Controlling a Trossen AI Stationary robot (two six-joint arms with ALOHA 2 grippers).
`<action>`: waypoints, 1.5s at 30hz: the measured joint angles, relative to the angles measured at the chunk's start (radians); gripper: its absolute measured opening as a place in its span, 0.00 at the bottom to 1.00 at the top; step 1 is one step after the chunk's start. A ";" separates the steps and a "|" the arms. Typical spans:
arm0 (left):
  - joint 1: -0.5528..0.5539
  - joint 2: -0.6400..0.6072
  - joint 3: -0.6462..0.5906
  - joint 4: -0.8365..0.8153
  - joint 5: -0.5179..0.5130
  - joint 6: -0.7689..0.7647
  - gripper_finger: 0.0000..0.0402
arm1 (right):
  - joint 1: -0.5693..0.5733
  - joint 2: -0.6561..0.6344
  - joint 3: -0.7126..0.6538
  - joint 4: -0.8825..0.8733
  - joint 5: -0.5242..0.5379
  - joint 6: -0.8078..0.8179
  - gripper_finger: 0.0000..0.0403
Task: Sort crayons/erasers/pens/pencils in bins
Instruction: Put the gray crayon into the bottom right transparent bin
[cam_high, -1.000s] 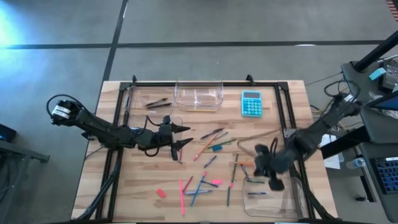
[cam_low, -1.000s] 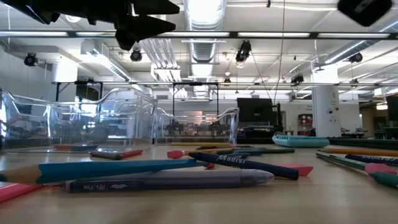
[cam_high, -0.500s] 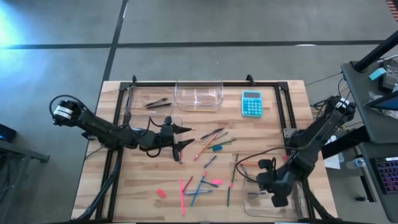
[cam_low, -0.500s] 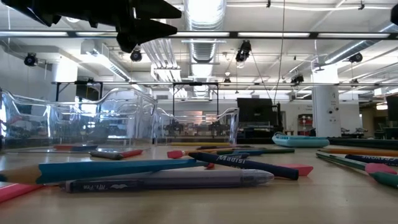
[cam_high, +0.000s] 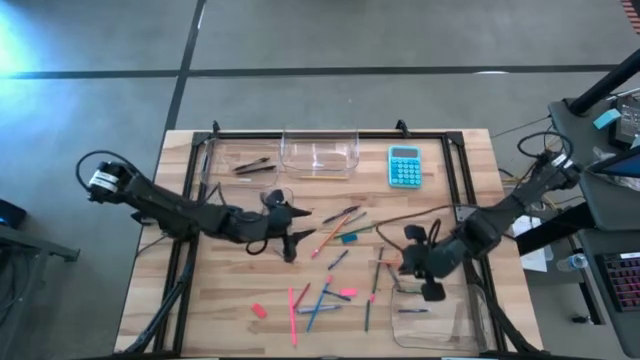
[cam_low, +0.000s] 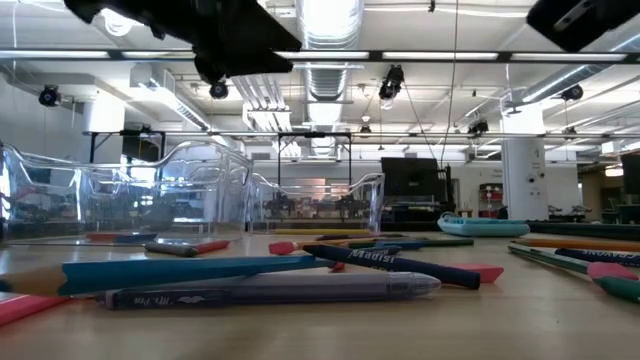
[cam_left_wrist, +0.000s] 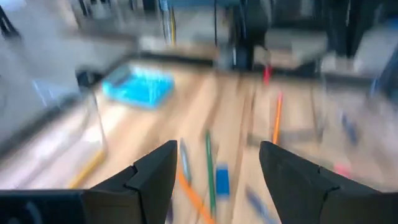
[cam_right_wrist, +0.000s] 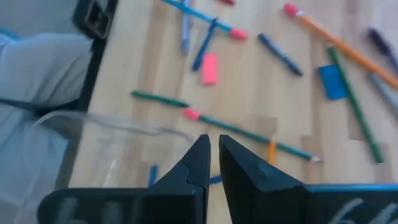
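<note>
Over the middle of the worktop (cam_high: 230, 330), seen from above, the left hand (cam_high: 300, 226) hangs with its fingers spread and nothing between them, just beside the scattered pencils and pens. Toward the right edge the right hand (cam_high: 418, 272) sits above the near-right bin (cam_high: 440, 325); whether it grips anything cannot be told there. Two more bins (cam_high: 318, 152) stand along the far edge, next to a turquoise calculator (cam_high: 405, 166). A pink eraser (cam_high: 258, 311) lies near the front edge, and a blue eraser (cam_high: 349, 238) lies among the sticks at the centre.

At worktop height, crayons and a pen (cam_low: 270, 289) lie across the foreground, with clear bins (cam_low: 120, 195) behind them on the left side.

Through the left wrist camera, the left hand (cam_left_wrist: 217, 171) shows wide-apart fingers, released, over the blue eraser (cam_left_wrist: 222, 181) and an orange pencil (cam_left_wrist: 275, 118).

Through the right wrist camera, the right hand (cam_right_wrist: 213, 152) is clenched with its tips nearly touching and nothing visible between them, above a bin's clear rim (cam_right_wrist: 112, 122); a pink eraser (cam_right_wrist: 209, 68) and a blue eraser (cam_right_wrist: 333, 82) lie beyond.
</note>
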 joint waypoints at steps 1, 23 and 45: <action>0.000 0.000 0.037 -0.106 0.021 -0.018 0.53 | -0.015 -0.007 0.000 0.000 -0.003 -0.010 0.07; -0.043 0.376 0.380 -0.905 0.323 0.059 0.53 | -0.033 -0.066 -0.005 0.049 0.001 -0.127 0.10; -0.115 0.540 0.464 -1.053 0.271 0.045 0.45 | -0.031 -0.066 -0.011 0.076 0.002 -0.150 0.10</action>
